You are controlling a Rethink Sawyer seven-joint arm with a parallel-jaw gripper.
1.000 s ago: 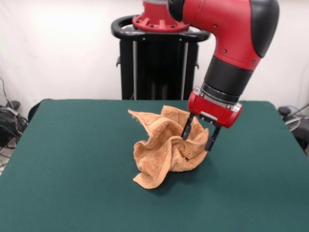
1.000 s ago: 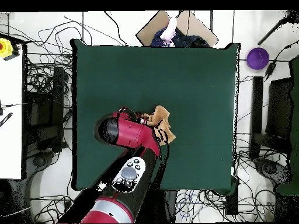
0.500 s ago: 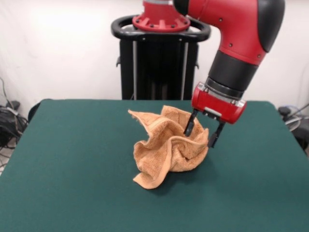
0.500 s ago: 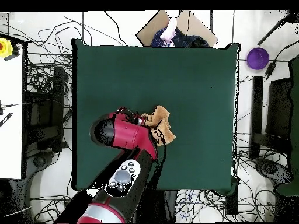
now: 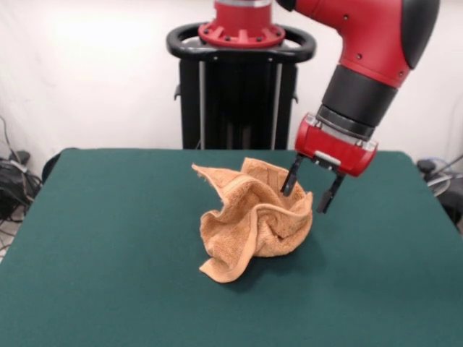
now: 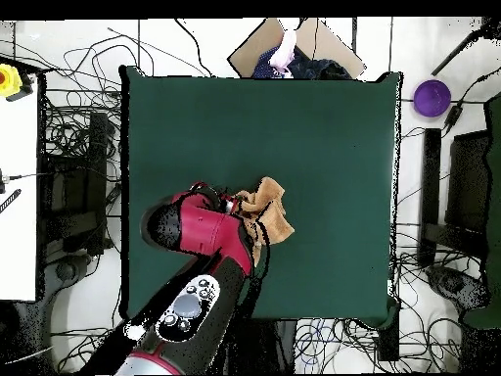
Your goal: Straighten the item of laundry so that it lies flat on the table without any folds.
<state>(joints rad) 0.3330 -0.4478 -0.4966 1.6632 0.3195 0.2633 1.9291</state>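
Peach-orange towel (image 5: pixel 253 220) crumpled in a raised heap near the centre of the green table (image 5: pixel 108 275) — bare felt on every side to the edges — with the gripper (image 5: pixel 312 189) just above its right-hand rim, fingers parted and empty.

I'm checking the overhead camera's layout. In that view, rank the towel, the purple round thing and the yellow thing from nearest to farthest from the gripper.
1. Towel, right beside the gripper.
2. Purple round thing, top right, off the table.
3. Yellow thing, top left, off the table.
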